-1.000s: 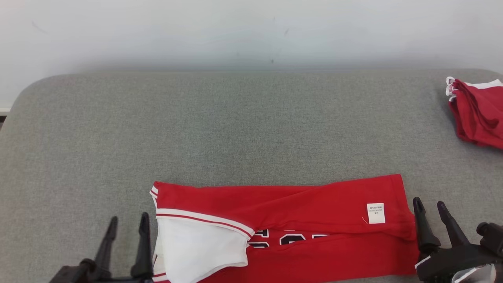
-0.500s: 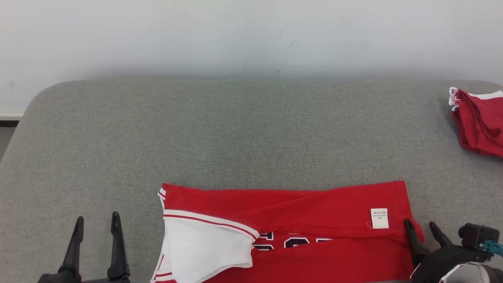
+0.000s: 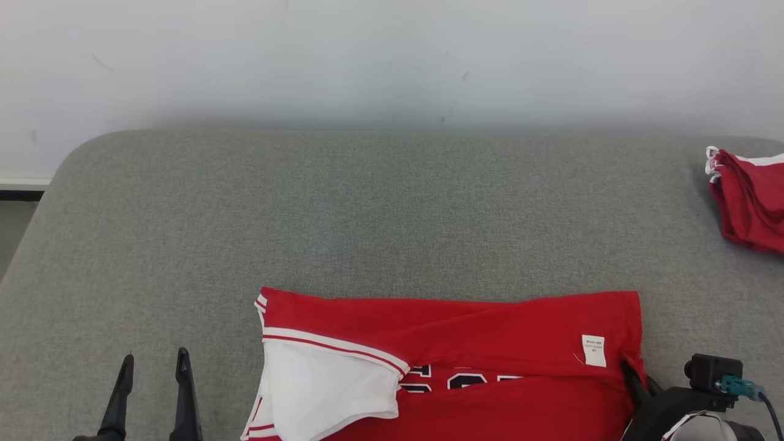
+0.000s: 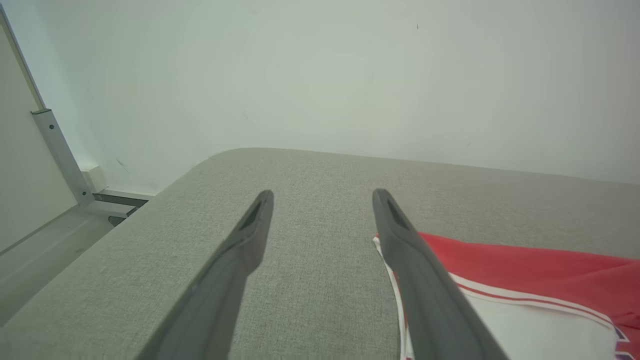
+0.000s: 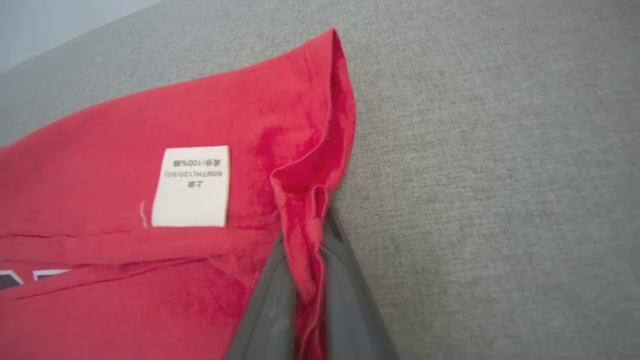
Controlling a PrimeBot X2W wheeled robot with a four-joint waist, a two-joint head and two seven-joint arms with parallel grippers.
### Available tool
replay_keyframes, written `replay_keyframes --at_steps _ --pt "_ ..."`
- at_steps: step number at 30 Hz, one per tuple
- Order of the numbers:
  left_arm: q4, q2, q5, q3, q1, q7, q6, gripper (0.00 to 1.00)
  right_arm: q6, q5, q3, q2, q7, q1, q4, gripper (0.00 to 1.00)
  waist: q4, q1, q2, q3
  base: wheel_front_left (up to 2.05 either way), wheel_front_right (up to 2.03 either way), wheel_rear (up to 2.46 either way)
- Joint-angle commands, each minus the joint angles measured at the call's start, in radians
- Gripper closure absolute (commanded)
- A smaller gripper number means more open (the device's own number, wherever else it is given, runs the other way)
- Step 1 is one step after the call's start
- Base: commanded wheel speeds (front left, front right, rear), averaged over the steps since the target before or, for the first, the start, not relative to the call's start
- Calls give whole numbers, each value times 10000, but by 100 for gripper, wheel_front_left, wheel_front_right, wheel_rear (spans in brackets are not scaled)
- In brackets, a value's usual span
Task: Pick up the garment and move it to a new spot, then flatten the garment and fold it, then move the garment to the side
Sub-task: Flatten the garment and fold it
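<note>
Red garment (image 3: 490, 331) lies partly folded on the counter (image 3: 367, 214). The right pincer (image 5: 305, 232) clamps its edge and the left pincer (image 4: 322, 195) gapes empty. More folding and the sideways move likely remain.

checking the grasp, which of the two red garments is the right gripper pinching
The flat red jersey with the white label, at the front; the right gripper pinches its edge. The other red garment lies bunched far right.

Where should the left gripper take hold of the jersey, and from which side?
Probably grip the jersey at its left edge, near the far corner, coming from the left, low along the cushion. That trimmed edge lies flat and free, facing the open left gripper, opposite the edge the right gripper pinches.
</note>
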Motion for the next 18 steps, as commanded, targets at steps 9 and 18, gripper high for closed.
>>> replay_keyframes --at_steps 9,18 --pt "82 -64 312 157 133 -31 -157 0 -14 379 -494 -1204 -869 -385 602 100 -225 0 0 -139 0 0 0" --pt "38 -100 362 282 118 -31 -179 0 -13 -23 -837 -1981 -1175 -901 636 100 -515 0 0 -61 0 0 0"
